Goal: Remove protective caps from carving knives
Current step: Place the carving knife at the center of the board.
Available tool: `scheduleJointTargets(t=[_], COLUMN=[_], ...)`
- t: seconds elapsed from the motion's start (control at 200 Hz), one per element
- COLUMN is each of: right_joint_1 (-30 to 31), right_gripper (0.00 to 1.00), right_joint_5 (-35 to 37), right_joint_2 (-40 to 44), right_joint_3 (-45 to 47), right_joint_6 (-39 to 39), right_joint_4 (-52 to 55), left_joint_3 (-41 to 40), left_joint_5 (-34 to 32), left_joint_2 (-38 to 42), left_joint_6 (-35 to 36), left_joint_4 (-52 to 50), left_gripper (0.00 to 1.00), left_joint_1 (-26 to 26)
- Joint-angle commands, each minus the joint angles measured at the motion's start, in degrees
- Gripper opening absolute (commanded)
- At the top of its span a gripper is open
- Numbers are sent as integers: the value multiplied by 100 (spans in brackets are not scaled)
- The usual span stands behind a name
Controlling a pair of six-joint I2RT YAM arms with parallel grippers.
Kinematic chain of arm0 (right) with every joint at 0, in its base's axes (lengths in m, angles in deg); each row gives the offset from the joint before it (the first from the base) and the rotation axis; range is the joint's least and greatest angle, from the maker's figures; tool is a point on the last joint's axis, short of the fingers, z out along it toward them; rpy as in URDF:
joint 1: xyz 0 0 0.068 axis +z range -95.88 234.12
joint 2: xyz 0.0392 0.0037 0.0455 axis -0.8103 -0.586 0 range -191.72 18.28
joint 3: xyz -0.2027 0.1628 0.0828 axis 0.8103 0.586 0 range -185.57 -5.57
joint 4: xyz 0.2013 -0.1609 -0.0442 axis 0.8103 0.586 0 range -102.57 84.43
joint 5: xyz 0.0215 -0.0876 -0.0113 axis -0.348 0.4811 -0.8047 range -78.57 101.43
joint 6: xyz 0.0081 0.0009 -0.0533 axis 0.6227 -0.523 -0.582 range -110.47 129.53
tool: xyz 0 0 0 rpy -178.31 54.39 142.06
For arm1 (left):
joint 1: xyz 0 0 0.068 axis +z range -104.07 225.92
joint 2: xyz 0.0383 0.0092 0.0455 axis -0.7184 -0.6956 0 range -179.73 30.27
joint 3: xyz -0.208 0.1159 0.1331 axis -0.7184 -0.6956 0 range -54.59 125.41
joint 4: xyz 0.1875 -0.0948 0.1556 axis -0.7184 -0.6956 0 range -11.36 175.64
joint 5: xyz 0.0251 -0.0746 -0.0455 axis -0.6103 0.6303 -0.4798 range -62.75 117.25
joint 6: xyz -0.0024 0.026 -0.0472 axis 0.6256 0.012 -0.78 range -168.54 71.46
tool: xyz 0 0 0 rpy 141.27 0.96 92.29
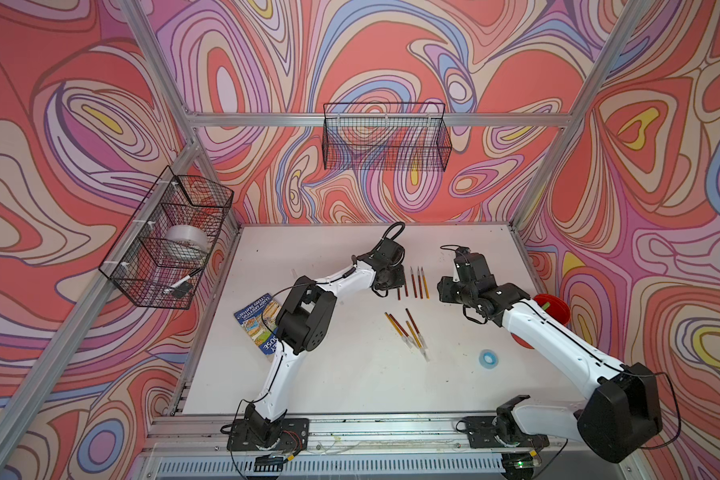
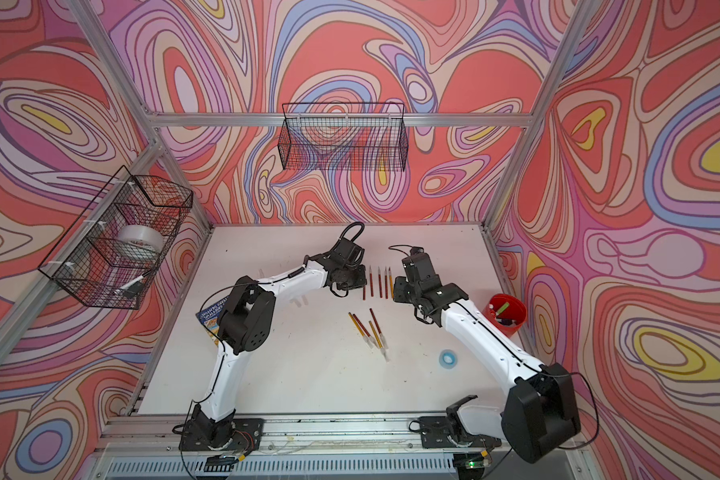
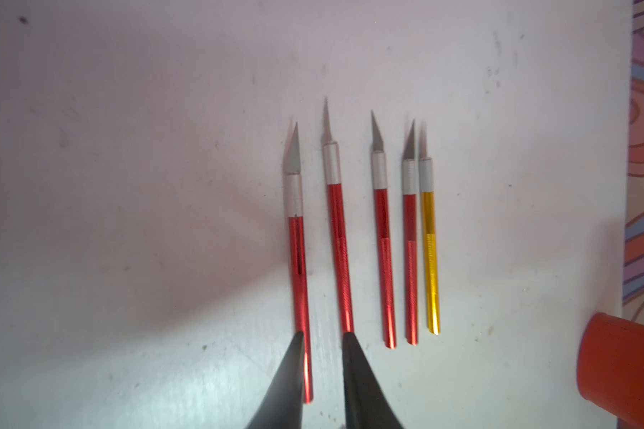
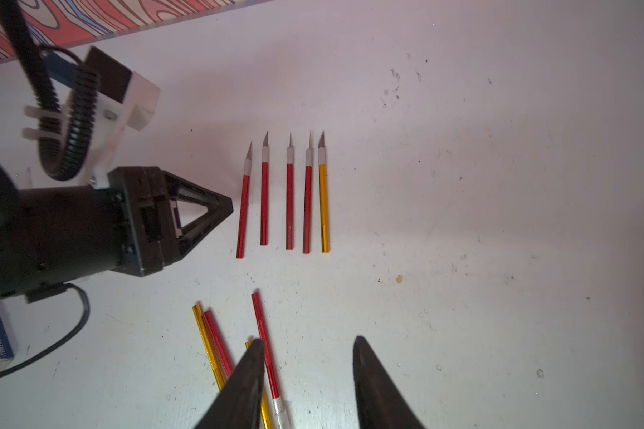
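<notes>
Five carving knives (image 3: 383, 260) lie side by side with bare grey blades, four with red handles and one yellow; the row shows in both top views (image 1: 416, 282) (image 2: 379, 282) and in the right wrist view (image 4: 287, 197). My left gripper (image 3: 322, 334) is open at the row's handle end. The outermost red knife (image 3: 300, 278) lies on the table along the inside of one finger. Nearer the front, several more knives (image 1: 408, 332) (image 4: 216, 345) lie fanned out with whitish protective caps (image 1: 424, 354) (image 4: 283, 416) on their tips. My right gripper (image 4: 309, 340) hovers open beside them, empty.
A red cup (image 2: 506, 313) holding pens stands at the table's right edge. A blue tape ring (image 1: 488, 358) lies front right. A book (image 1: 256, 328) lies under the left arm. Wire baskets (image 1: 385, 141) (image 1: 167, 237) hang on the back and left walls.
</notes>
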Motion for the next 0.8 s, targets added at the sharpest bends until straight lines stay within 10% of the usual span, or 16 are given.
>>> scheduleJointTargets(t=[0.0,0.336,0.791], right_joint_1=[-26,-21,851], right_gripper=[41,41,36], right_joint_5=[-118,-878,-794], right_joint_2=[81,-301,-1491], right_joint_3=[117,433,588], right_joint_6=[-3,4,79], right_joint_4=[-3,-197,-416], left_joint_3=[-210,-1827,-3414], left_joint_5=[-198,-600,-1277], left_joint_2=[720,2503,4461], left_joint_6=[83,157,238], left_joint_4=[-2,332,192], left_gripper=[23,27,94], left_joint_1=[19,165,559])
